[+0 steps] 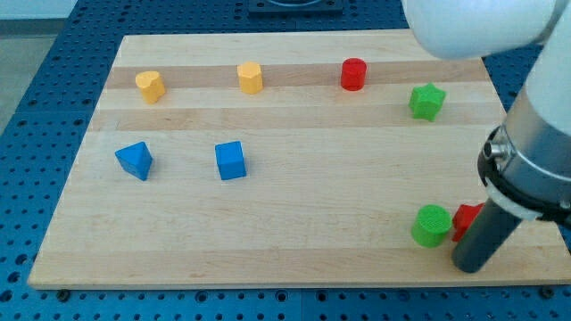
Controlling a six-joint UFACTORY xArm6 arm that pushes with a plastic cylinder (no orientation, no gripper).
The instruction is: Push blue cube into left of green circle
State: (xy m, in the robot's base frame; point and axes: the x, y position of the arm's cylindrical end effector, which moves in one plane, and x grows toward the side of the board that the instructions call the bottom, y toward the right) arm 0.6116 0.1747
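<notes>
My tip seen at 4 o'clock of green circle | red block half hidden, shape unclear | blue cube well apart at 9 o'clock | pincer: none fitted, state cannot be told

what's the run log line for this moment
my tip right of green circle | red block behind rod | blue cube far left, untouched

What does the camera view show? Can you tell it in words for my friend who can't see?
My tip rests at the view's bottom right, beside a green circle and a partly hidden red block; the blue cube sits far to the left. On the wooden board are also a blue triangular block, two yellow blocks, a red cylinder and a green star.
</notes>
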